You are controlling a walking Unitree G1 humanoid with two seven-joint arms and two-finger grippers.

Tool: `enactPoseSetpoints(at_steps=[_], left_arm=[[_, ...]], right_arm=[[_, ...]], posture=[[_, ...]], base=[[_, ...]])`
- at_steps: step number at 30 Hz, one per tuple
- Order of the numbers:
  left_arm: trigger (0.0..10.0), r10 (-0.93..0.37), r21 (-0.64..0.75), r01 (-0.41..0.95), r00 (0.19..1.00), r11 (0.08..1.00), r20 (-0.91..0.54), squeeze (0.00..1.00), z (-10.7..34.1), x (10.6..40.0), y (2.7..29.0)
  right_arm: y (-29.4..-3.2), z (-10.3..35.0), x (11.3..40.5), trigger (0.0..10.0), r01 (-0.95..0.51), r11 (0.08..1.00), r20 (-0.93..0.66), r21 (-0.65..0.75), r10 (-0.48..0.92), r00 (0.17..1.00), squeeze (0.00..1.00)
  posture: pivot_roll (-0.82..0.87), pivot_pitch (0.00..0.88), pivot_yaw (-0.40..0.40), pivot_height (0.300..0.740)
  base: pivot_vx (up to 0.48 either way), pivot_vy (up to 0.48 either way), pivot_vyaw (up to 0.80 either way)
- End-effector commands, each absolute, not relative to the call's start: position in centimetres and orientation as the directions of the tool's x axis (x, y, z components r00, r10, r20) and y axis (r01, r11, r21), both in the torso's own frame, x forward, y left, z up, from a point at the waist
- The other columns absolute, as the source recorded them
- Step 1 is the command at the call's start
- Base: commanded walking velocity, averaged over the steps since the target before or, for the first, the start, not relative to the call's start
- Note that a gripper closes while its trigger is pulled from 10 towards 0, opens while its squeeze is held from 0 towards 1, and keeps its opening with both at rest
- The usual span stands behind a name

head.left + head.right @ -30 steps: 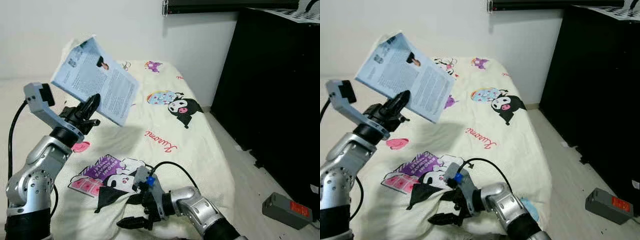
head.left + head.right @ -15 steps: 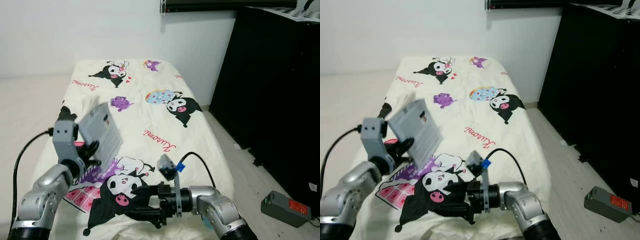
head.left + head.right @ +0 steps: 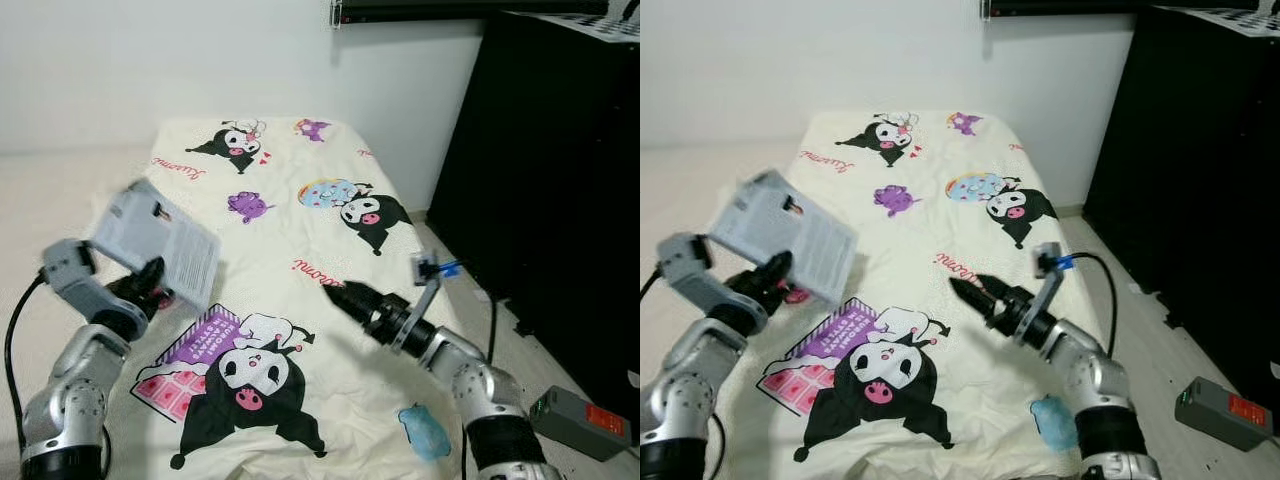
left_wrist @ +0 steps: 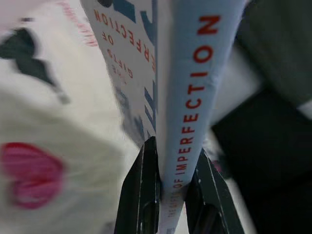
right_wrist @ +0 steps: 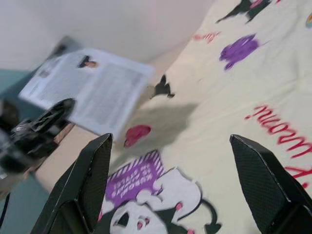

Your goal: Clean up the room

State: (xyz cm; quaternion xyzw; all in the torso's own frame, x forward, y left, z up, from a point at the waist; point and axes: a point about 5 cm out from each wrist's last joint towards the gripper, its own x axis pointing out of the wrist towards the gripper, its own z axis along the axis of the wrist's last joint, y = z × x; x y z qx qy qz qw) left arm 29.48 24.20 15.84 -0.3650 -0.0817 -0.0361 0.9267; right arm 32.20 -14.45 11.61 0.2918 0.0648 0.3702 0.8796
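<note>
Fingers [image 4: 141,190] of the left gripper [image 3: 150,283] pinch the book [image 3: 155,243] at the lower end of its spine, one black finger on each side, as the left wrist view makes plain. The book is pale blue with red lettering down the spine, and it is held up in the air over the left edge of the bed [image 3: 300,230], its back cover tilted towards the head camera. It looks blurred, so it may be moving.

Out to the right, the right gripper [image 3: 345,296] hovers well above the sheet near the middle of the bed, holding nothing. In the head views its fingers look close together, but the right wrist view shows them spread wide with bare sheet between.

Beyond the grippers, a small blue figure is printed on the sheet near the bed's right edge. A grey box [image 3: 580,422] with a red label sits on the floor beside a tall black cabinet [image 3: 545,180].

The grip is the weak point. Only a short stretch of spine is clamped, and most of the book's weight hangs well away from the fingers. A quick swing could make it pivot, fan open or slip out onto the bed or floor. The book also blocks some of the head camera's sight of the left side, so setting it down could be misjudged.
</note>
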Motion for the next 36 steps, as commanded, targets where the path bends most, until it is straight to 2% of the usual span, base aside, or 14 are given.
enactPoseSetpoints(at_steps=[1,8,20,28,36], left_arm=[[10.0,-0.028,-0.687,0.218,0.960,0.693,0.277,0.00,17.5,29.5,23.8],[10.0,-0.043,-0.698,0.246,0.955,0.672,0.295,0.00,17.5,29.5,23.3],[10.0,-0.132,-0.710,0.320,0.942,0.628,0.308,0.00,17.8,29.6,22.5],[10.0,-0.184,-0.687,0.329,0.943,0.647,0.278,0.00,17.6,29.8,21.7],[10.0,-0.175,-0.689,0.329,0.942,0.646,0.286,0.00,17.5,30.1,21.9]], right_arm=[[-14.4,11.5,32.3,10.0,-0.598,0.561,0.105,0.572,0.673,0.732,0.00],[-14.5,11.6,32.6,10.0,-0.574,0.564,0.132,0.594,0.636,0.761,0.00],[-14.2,12.4,32.4,10.0,-0.624,0.493,0.204,0.606,0.663,0.721,0.00],[-13.9,12.4,32.2,10.0,-0.637,0.474,0.211,0.608,0.677,0.705,0.00],[-13.6,12.5,31.9,10.0,-0.652,0.446,0.232,0.613,0.687,0.689,0.00]], posture=[[-0.02,0.000,-0.050,0.530],[-0.02,0.000,-0.047,0.555],[-0.02,0.000,-0.043,0.600],[-0.02,0.001,-0.042,0.635],[-0.02,0.000,-0.039,0.670]], base=[[0.000,0.000,0.00],[0.000,0.000,0.00],[0.000,0.000,0.00],[-0.445,0.000,0.00],[0.000,0.000,0.00]])
